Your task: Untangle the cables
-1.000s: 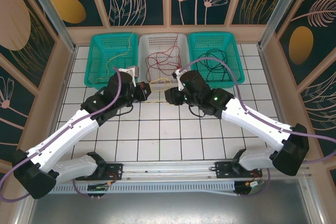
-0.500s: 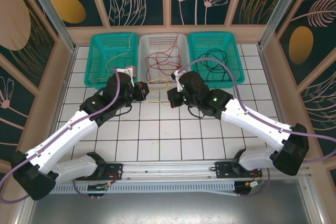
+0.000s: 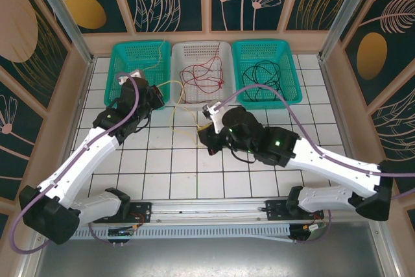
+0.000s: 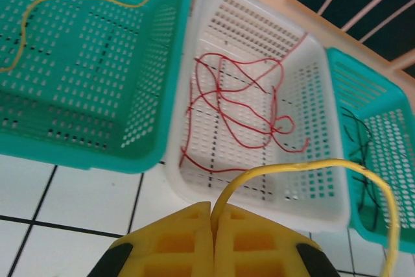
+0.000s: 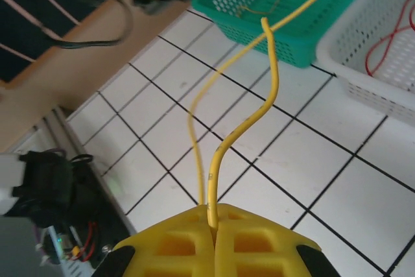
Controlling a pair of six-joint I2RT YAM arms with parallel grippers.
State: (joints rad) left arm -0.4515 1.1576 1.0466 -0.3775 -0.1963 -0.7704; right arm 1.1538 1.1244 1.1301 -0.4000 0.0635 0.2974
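Top external view: my left arm (image 3: 91, 154) reaches long toward the left teal basket (image 3: 139, 45), while my right arm (image 3: 324, 157) reaches in high over the middle of the surface (image 3: 194, 173). Left end effector (image 4: 212, 209) and right end effector (image 5: 213, 211) are each clamped on the yellow cable (image 4: 305, 166) (slack between them). Red cable (image 3: 204, 76) lies in the white basket (image 3: 201, 44). From above, my fingertips are hard to make out.

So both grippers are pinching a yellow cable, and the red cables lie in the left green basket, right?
Not quite: the red cables lie in the white middle basket, as the left wrist view shows. The left gripper and right gripper do both pinch a yellow cable.
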